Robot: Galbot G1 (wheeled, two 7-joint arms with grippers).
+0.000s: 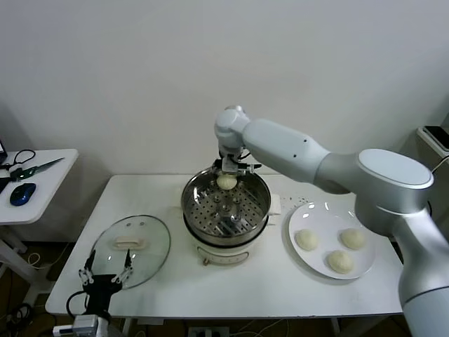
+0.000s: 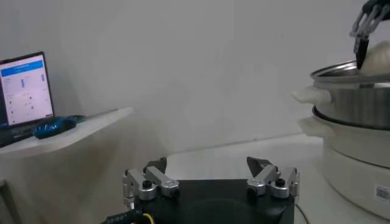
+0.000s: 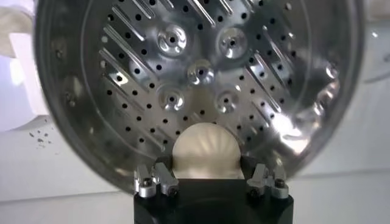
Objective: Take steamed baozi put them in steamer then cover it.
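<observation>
Holding one baozi (image 1: pixel 226 182) pinched in the right tool (image 1: pixel 228 170), hanging just over the far rim of the steamer (image 1: pixel 226 223), above the perforated steel floor. Seen from the right wrist, gripping the pleated bun (image 3: pixel 206 149) between the fingers (image 3: pixel 155 180), with the holed basket bottom (image 3: pixel 201 73) spreading beyond it and nothing lying in the basket under the bun. Sitting mid-worktop (image 1: pixel 295 288), steel basket on a white pot base with side handles.

Waiting on a white plate (image 1: pixel 302 257) to the right of the steamer: three more buns (image 1: pixel 306 240), (image 1: pixel 353 239), (image 1: pixel 341 262), each apart from its neighbours. Reaching across above the plate's far side with the bulky white right arm (image 1: pixel 337 168), partly hiding the worktop edge behind it.

Lying flat on the worktop left of the steamer: the cover (image 1: pixel 133 247), glass, white handle facing up, close to the pot base but not touching it. Hovering at the near-left corner, fingertips over the lid's near rim: left tool (image 1: pixel 105 275), fingers (image 2: pixel 149 182) spread wide, gripping nothing.

Standing off to the left: a small side table (image 1: pixel 42 189) carrying a blue mouse (image 1: pixel 22 193), scissors (image 1: pixel 35 168) and some cable; in the left wrist view, a lit laptop screen (image 2: pixel 24 88) on it too. Leaning in at the far right edge: a dark-topped grey object (image 1: pixel 435 137), unclear what.
</observation>
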